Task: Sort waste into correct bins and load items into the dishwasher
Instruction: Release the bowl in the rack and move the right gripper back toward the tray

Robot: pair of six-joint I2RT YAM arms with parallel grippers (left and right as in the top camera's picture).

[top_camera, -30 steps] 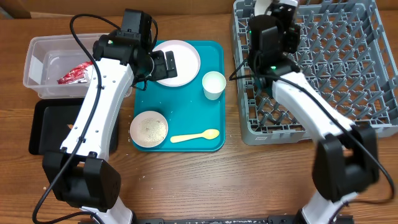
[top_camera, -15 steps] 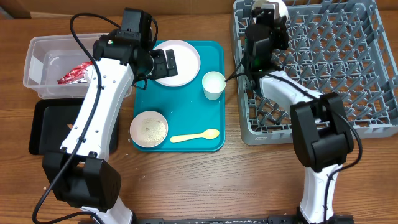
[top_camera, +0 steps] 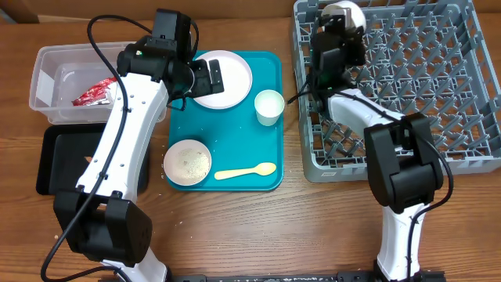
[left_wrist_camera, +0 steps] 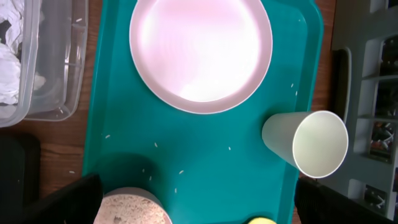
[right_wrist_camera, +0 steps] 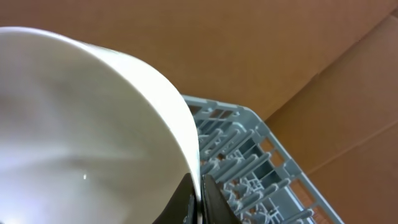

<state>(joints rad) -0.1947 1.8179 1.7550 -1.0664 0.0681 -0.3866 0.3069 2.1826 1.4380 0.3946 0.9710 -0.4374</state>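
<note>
My left gripper hangs open and empty over the teal tray, at the near edge of the round pale pink plate. In the left wrist view its fingertips frame the plate, the white cup standing upright, a bowl of rice grains and the yellow spoon's tip. My right gripper is shut on the rim of a white bowl at the far left corner of the grey dish rack. The red wrapper lies in the clear tub.
The teal tray also holds the cup, the rice bowl and the spoon. The black tray lies in front of the tub. White napkin shows in the tub. Cardboard stands behind the rack.
My right gripper has swung with the white bowl toward the rack's far left corner and turned. The left arm has not moved.
</note>
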